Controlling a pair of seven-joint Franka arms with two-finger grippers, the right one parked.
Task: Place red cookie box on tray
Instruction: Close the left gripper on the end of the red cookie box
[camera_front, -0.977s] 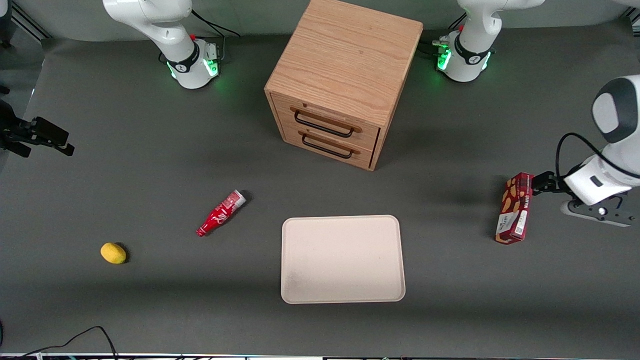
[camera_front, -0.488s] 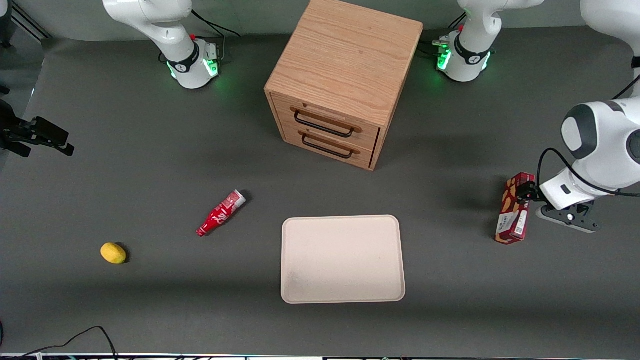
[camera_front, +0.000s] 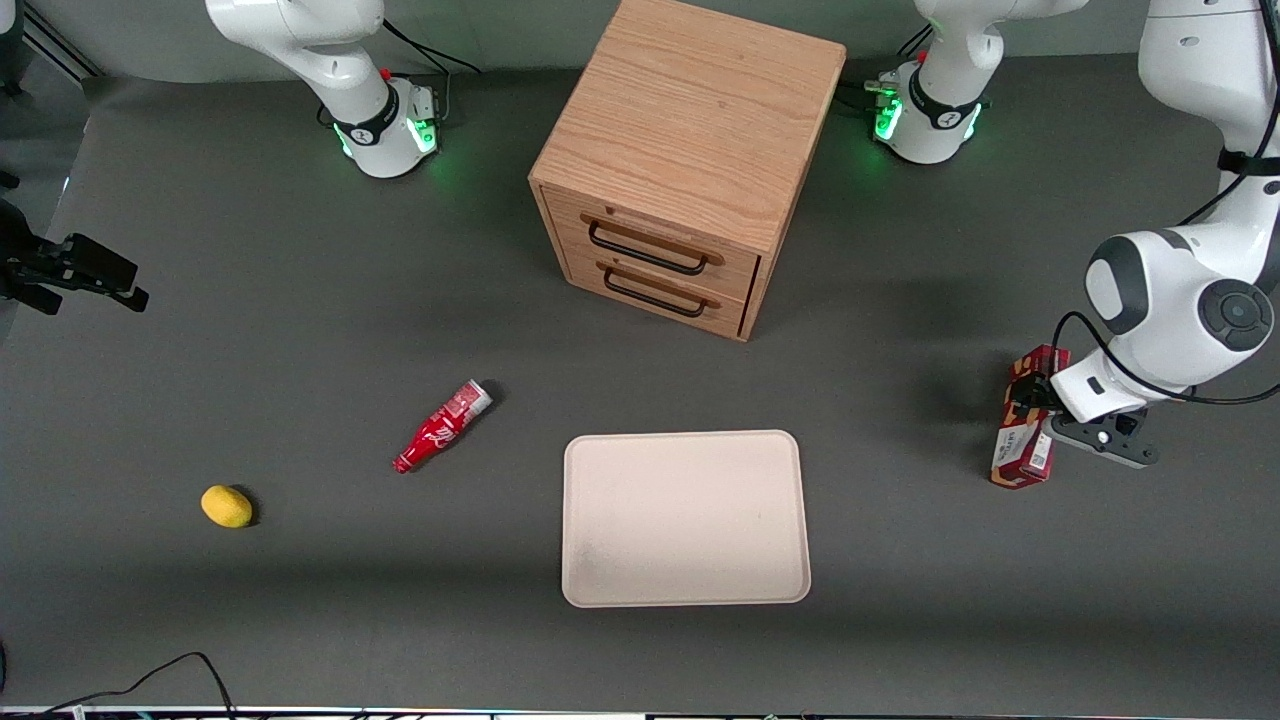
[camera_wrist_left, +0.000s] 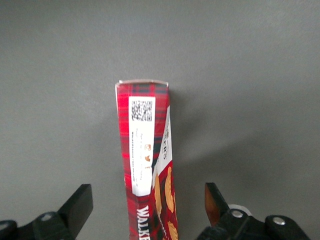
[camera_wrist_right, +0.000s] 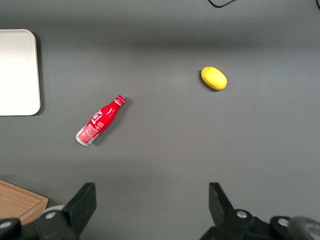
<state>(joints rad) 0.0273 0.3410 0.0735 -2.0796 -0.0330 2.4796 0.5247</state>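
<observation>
Red tartan covers the long narrow cookie box (camera_front: 1026, 430), which lies on the dark grey table mat (camera_front: 300, 330) toward the working arm's end, well apart from the tray. In the front view its upper face shows cookie pictures at the end farther from the camera and a white label patch near the nearer end. The wrist view shows the carton (camera_wrist_left: 147, 160) edge-on: a narrow tartan side with a long white label strip carrying a QR code and small print, and beside it the broader face with golden cookie pictures and the start of white lettering.

The left arm's black two-finger gripper (camera_wrist_left: 147, 207) sits low over the box's middle, its fingers (camera_wrist_left: 80, 202) spread wide, one on each side of the carton with grey mat showing between each finger and the box; it grips nothing.

The large flat cream-beige rectangular tray (camera_front: 686, 518) with rounded corners and a low rim lies near the middle of the table, nearer the camera than the two-drawer oak cabinet (camera_front: 685, 165). Toward the parked arm's end lie a small red soda bottle (camera_front: 441, 426) on its side and a yellow lemon (camera_front: 227, 506).
</observation>
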